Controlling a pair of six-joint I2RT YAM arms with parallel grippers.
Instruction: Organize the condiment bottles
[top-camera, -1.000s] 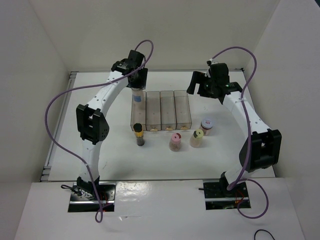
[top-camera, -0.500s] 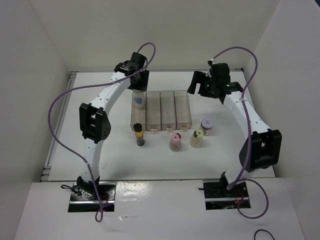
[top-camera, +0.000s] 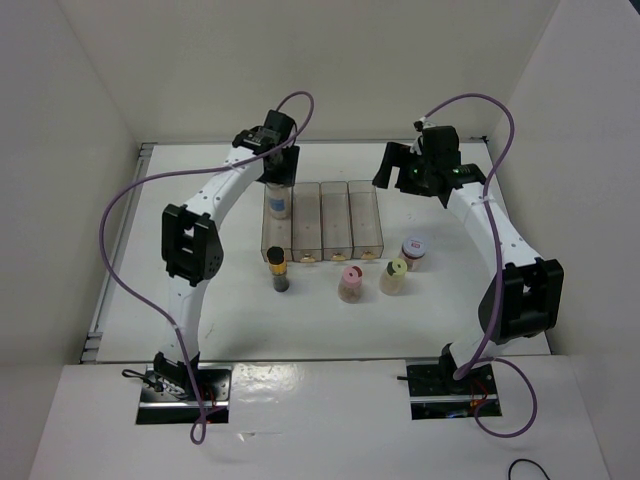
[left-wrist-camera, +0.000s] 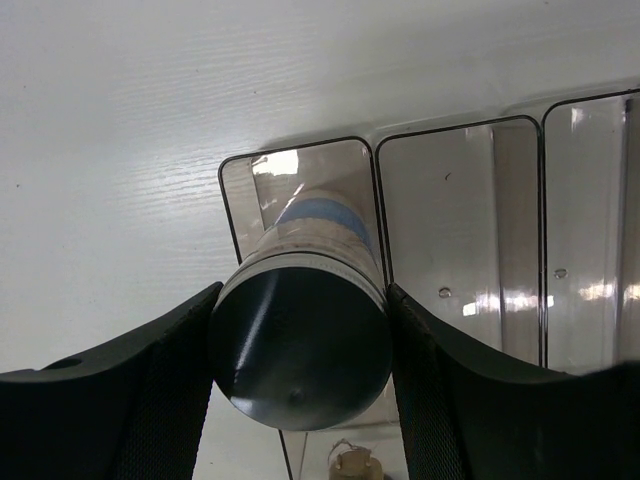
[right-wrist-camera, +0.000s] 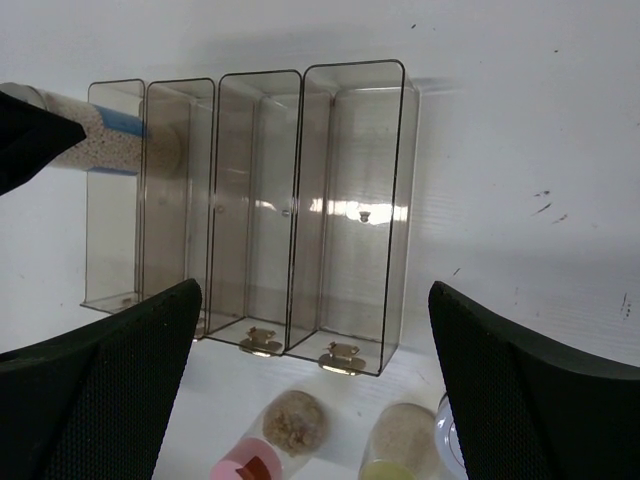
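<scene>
Fingers of the left gripper are clamped on the blue-label bottle, one pad on each side of its body.

Bottle position: tilted, with its lower end inside the far end of the leftmost compartment of the rack. The right wrist view confirms that end is within the compartment walls. Whether it touches the floor of the compartment cannot be determined.

Right gripper: fingers spread wide, nothing between them. It hangs above the table beyond the rack's far right corner, clear of all objects.

Rack: four compartments side by side. The other three hold nothing.

Remaining bottles stand upright on the table at the near side of the rack:
- dark bottle, just before the leftmost compartment;
- pink-capped bottle, before the right half;
- yellow-green-capped bottle, just right of the pink one, apart from it;
- white-lidded bottle, beside the rack's near right corner.
</scene>
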